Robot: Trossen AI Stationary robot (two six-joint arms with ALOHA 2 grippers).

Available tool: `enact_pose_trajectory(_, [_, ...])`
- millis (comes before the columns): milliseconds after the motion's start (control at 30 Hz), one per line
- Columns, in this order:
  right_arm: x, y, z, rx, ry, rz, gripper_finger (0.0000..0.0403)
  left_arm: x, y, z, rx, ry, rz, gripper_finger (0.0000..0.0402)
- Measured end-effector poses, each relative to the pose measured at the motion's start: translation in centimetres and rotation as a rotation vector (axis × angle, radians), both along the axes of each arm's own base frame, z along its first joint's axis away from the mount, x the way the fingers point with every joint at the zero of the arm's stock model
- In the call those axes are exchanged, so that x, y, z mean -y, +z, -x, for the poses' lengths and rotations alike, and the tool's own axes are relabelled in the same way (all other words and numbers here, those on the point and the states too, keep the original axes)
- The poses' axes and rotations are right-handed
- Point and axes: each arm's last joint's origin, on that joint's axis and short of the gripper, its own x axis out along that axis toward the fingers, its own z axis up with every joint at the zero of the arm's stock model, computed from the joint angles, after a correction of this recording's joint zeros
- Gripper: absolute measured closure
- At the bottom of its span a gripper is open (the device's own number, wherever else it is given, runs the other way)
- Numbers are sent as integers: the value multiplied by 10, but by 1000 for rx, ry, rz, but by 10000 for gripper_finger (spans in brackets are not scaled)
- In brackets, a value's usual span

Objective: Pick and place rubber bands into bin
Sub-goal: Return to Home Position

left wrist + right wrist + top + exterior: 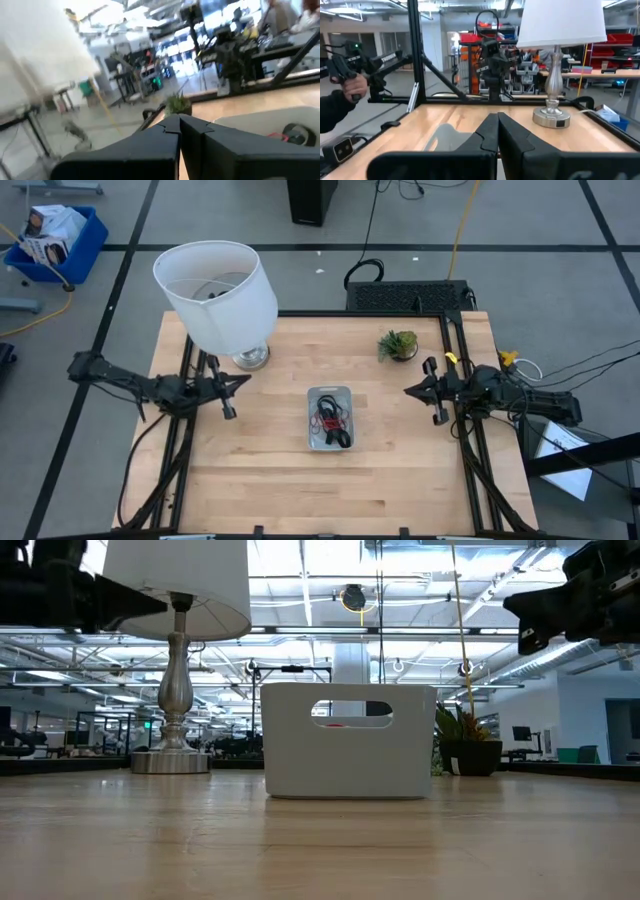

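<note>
The silvery-grey bin [330, 395] stands near the middle of the table. It holds several black and red-orange rubber bands [331, 423]. The low view shows the bin's end wall [348, 755] with a red band behind its handle slot. My left gripper [243, 381] is shut and empty, raised above the table to the left of the bin. My right gripper [409, 391] is shut and empty, raised to the right of the bin. Their shut fingers show in the left wrist view [179, 119] and the right wrist view [498, 117].
A lamp with a big white shade [216, 293] and a metal base [250, 358] stands at the far left. A small potted plant [398, 345] stands at the far right. A person's hand [351, 86] holds a controller beyond the table's near edge.
</note>
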Motion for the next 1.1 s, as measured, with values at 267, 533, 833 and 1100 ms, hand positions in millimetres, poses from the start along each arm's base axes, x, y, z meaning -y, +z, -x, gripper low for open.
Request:
enact_pose_trajectory(267, [-1, 3, 1, 23, 23, 26, 403, 4, 13, 14, 79, -12, -136, 400])
enact_pose_trajectory(533, [-1, 4, 1, 28, 23, 38, 403, -5, 13, 21, 130, -69, -120, 400])
enact_pose_trajectory(833, [-2, 7, 2, 66, 47, 64, 403, -18, 0, 17, 36, -27, -21, 400])
enact_pose_trajectory(1100, [-2, -6, 0, -73, 75, 71, 403, -20, -12, 15, -58, -89, 117, 400])
